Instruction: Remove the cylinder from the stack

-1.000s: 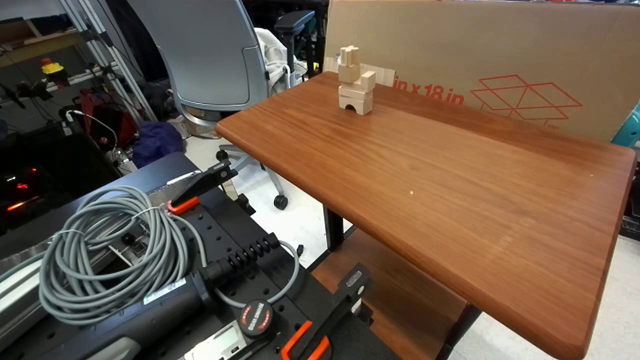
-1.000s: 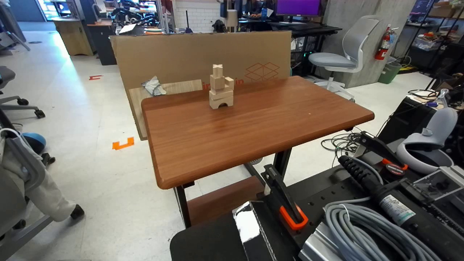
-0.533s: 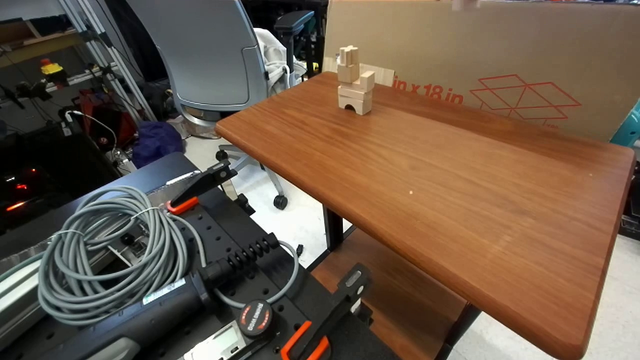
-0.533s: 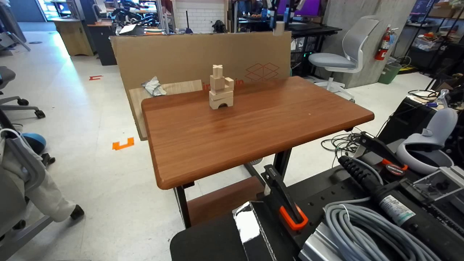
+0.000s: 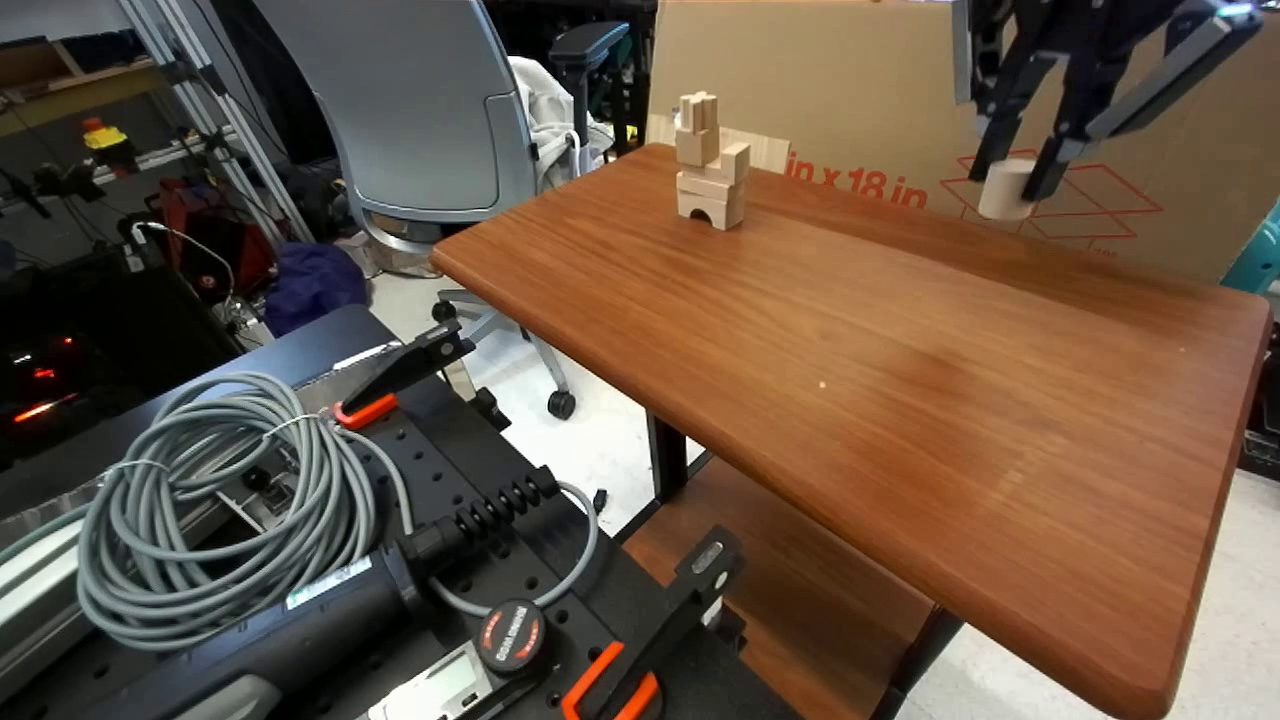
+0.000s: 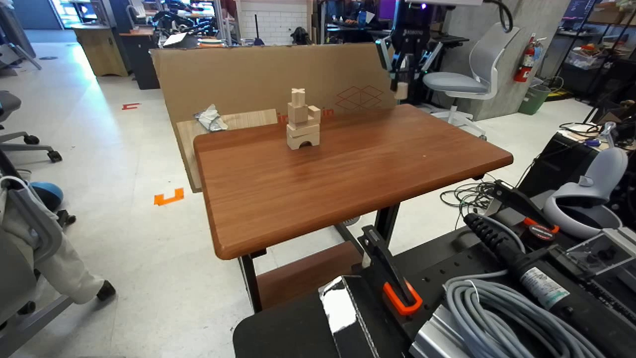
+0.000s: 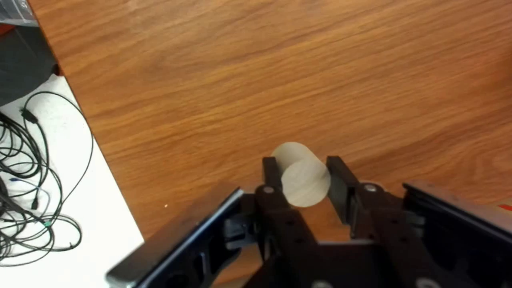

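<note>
Stack (image 5: 712,178) of pale wooden blocks and cylinder (image 5: 1003,195) at a brown desk (image 5: 850,320). Clock positions are read from the middle of the desk top, with twelve toward the upper edge of each view.

In an exterior view, from left to right, a coil of grey cable (image 5: 340,505) lies between eight and nine o'clock, and a grey chair (image 5: 420,110) stands at ten. In both exterior views the stack follows, upright at eleven o'clock. Its base is an arched block (image 5: 730,208), overlain by flat pieces (image 5: 711,188). Above, toward nine o'clock, a squarish block (image 5: 697,148) carries a narrow piece (image 5: 698,112) with a cross-shaped top; toward three sits a single small block (image 5: 735,162). Red-printed cardboard (image 5: 860,90) stands behind, near twelve. At one o'clock the jaws point downward, clamped on the cylinder, which hangs nearly upright, clear of the desk and well apart from the stack; its lower end projects below them.

In the wrist view, positions are read from the middle of the view. Loose black cables (image 7: 30,172) lie on pale floor (image 7: 104,224) at nine o'clock. The cylinder, just off the middle at four, shows a round flat end between the jaws, which touch it from both sides and reach in from about five.
</note>
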Controlling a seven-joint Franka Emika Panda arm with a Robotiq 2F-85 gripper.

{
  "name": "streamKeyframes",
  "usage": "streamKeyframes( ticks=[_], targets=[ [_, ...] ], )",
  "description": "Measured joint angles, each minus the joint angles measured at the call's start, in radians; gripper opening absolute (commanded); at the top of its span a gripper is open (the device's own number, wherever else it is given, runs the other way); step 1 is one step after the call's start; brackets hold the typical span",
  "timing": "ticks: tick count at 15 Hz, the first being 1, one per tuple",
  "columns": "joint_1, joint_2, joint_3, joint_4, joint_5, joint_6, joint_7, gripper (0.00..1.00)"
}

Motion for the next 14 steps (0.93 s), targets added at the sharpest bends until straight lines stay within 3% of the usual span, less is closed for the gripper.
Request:
streamKeyframes(
  ticks=[5, 6, 8, 12, 14],
  targets=[
    [0.006, 0.185, 0.003, 0.146, 0.0, -0.053, 0.001, 0.09],
    [0.008, 0.199, 0.004, 0.175, -0.001, -0.078, 0.001, 0.59],
    [0.01, 0.22, 0.007, 0.217, 0.0, -0.108, 0.001, 0.65],
    [0.016, 0.202, 0.026, 0.235, 0.0, -0.113, -0.01, 0.95],
    [0.037, 0.15, 0.036, 0.208, -0.005, -0.112, -0.017, 1.0]
  ],
)
